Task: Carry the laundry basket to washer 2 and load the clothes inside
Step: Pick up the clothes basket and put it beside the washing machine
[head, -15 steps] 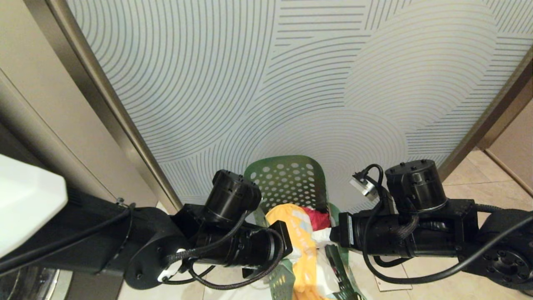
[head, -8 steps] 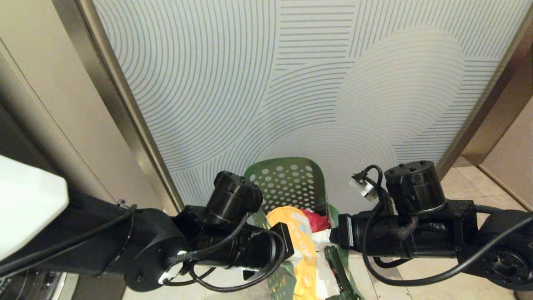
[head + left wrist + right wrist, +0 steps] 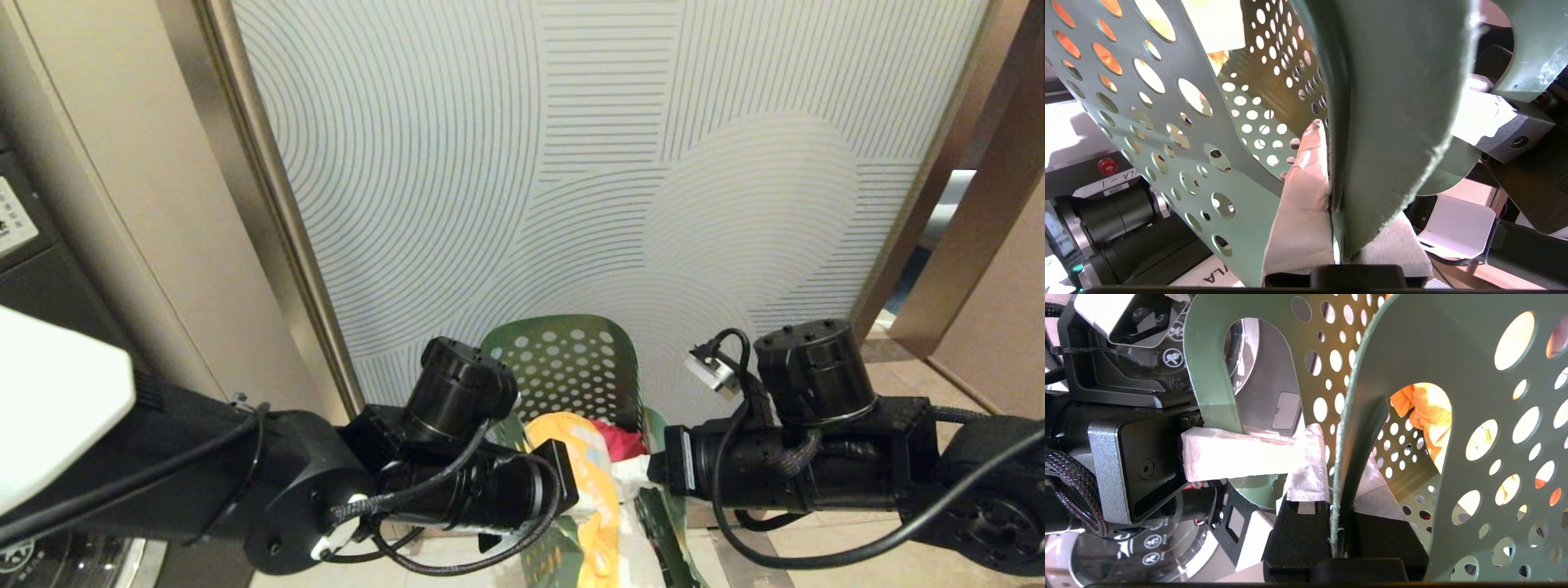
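Laundry basket (image 3: 563,359) matt perforated plastic; clothes (image 3: 589,478) soft cloth; wall panel (image 3: 604,163) smooth, line-patterned.

A pale panel (image 3: 604,163) with fine curved and straight grey lines fills the wall ahead, set in a bronze metal frame (image 3: 261,204). A beige wall (image 3: 122,204) stands to the left. Tan floor tiles (image 3: 898,384) show at lower right, beside a brown partition (image 3: 996,269). Warm light.

Between both arms, the laundry basket (image 3: 563,367), the clothes (image 3: 592,469) inside; behind, a patterned wall panel (image 3: 604,163).
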Controlling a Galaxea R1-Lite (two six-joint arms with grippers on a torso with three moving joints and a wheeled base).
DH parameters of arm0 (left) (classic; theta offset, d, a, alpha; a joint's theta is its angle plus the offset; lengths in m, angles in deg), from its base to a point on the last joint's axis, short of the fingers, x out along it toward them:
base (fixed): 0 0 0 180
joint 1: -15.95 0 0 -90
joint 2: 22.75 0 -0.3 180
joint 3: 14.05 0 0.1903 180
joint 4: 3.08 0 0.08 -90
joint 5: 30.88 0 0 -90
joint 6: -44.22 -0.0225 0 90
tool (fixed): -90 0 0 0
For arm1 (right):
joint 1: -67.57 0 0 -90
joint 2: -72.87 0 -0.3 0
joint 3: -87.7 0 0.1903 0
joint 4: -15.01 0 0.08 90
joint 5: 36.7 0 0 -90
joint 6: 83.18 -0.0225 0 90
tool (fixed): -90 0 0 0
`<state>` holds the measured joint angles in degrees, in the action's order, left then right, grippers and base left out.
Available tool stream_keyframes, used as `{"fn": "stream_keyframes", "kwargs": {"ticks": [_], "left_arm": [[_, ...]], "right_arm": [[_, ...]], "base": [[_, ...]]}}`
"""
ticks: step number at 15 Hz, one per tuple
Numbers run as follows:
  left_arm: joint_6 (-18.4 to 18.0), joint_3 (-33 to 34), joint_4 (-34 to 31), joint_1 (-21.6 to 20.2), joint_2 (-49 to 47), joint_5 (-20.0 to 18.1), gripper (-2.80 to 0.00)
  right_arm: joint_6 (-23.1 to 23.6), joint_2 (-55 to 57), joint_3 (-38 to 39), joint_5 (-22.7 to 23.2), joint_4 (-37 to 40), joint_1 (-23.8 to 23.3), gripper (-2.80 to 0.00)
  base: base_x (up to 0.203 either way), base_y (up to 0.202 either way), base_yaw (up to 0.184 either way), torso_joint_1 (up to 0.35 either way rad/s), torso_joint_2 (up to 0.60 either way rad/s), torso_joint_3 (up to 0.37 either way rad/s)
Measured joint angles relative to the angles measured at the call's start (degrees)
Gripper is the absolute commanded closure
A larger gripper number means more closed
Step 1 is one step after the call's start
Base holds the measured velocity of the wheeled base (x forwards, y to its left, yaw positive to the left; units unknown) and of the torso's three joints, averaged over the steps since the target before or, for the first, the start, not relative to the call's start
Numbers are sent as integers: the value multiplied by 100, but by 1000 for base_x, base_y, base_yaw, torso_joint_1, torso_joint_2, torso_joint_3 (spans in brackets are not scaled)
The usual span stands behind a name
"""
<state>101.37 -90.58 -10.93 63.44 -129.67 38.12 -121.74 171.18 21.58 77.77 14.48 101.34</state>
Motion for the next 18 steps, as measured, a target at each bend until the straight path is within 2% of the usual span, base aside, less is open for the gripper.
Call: {"fn": "stream_keyframes", "kwargs": {"ticks": [5, 14, 18], "left_arm": [[17, 0, 0, -2, 0, 0, 0], [58, -9, 10, -7, -2, 1, 0], [58, -9, 5, -13, -13, 6, 0]], "right_arm": [[13, -24, 34, -2, 2, 7, 0], [-3, -19, 119, -10, -21, -6, 0], [-5, 6, 85, -16, -30, -1, 0]], "base": [[0, 0, 0, 2, 0, 176], [0, 0, 0, 0, -1, 9], [-2, -9, 144, 3, 3, 1]]}}
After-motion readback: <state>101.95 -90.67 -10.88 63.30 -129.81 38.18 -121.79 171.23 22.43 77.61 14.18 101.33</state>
